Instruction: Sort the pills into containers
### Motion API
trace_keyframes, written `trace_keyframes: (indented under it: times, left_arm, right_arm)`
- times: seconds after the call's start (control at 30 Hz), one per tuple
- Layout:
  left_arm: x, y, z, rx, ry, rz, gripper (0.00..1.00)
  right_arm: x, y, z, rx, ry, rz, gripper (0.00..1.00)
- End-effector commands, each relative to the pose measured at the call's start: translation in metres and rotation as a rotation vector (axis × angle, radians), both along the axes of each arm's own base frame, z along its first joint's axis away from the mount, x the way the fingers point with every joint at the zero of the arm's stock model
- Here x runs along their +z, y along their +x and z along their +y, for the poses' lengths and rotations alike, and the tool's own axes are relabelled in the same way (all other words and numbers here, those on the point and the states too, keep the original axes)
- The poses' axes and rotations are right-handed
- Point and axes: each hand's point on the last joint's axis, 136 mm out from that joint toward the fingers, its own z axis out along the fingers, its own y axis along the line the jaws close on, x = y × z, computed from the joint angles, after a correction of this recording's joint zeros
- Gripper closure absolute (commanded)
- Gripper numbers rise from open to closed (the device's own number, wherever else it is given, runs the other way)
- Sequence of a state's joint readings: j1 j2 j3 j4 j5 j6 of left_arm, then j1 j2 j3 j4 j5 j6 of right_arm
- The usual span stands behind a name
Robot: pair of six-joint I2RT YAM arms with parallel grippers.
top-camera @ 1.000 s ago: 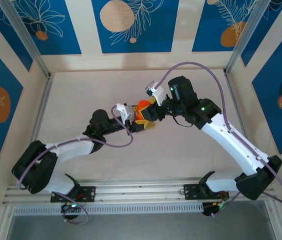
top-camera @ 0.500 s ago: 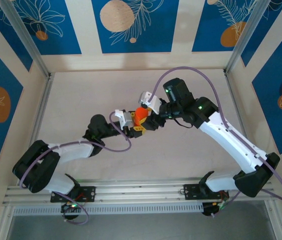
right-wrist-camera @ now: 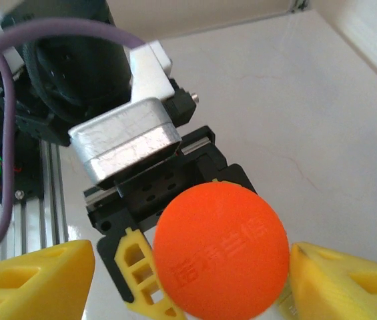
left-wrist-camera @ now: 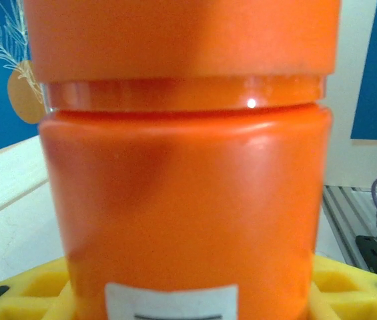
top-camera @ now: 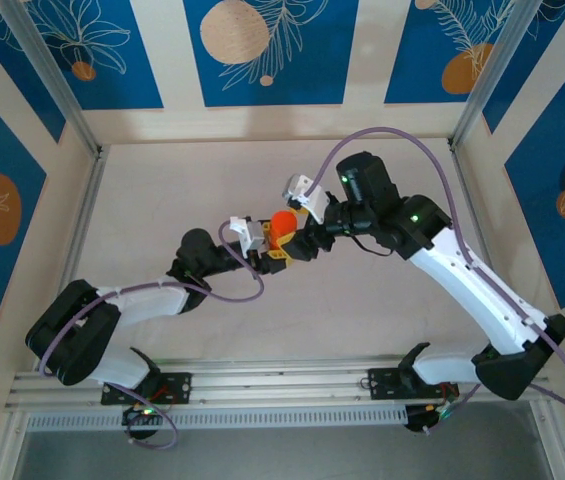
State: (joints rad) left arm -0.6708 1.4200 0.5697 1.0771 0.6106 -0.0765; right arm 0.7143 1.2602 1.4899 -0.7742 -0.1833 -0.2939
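The right gripper (top-camera: 300,232) is hanging over the orange bottle (left-wrist-camera: 188,200) with its yellow fingers (right-wrist-camera: 35,280) spread wide. One finger is sitting on each side of the bottle's round cap (right-wrist-camera: 221,250). The left one is clear of the cap, and the gap on the right is too narrow to judge. The left gripper (top-camera: 274,250) is pinching the bottle low on its body, its yellow lattice pads (left-wrist-camera: 348,287) showing at either side of the base. Raised characters are running across the top of the cap, too soft to read. A white label (left-wrist-camera: 171,301) is sitting at the foot of the bottle, showing one dark stroke, the rest cut off. The bottle is standing upright and glossy, a ridge ringing it under the cap, over the middle of the pale bench (top-camera: 162,180) between the two grippers.
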Motion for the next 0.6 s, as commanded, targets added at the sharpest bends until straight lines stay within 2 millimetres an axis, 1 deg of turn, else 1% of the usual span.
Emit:
trace_keyframes:
  times: [0.0,0.13,0.3,0.4,0.57]
  left_arm:
    - [0.008,0.014,0.003,0.073,-0.022,-0.008,1.00]
    - [0.015,0.017,0.010,0.124,-0.020,-0.018,1.00]
    - [0.018,0.012,0.005,0.083,0.056,-0.012,1.00]
    - [0.018,0.007,0.004,0.057,0.077,-0.034,1.00]
    - [0.019,0.014,0.013,0.136,0.047,-0.046,1.00]
  right_arm:
    - [0.034,-0.021,-0.001,0.025,0.113,0.000,0.20]
    - [0.043,-0.023,-0.004,-0.006,0.133,0.001,0.19]
    - [0.043,-0.017,-0.004,-0.057,0.163,0.012,0.19]
    - [0.043,-0.010,-0.004,-0.099,0.184,0.018,0.19]
    - [0.054,0.010,-0.010,-0.248,0.243,0.035,0.20]
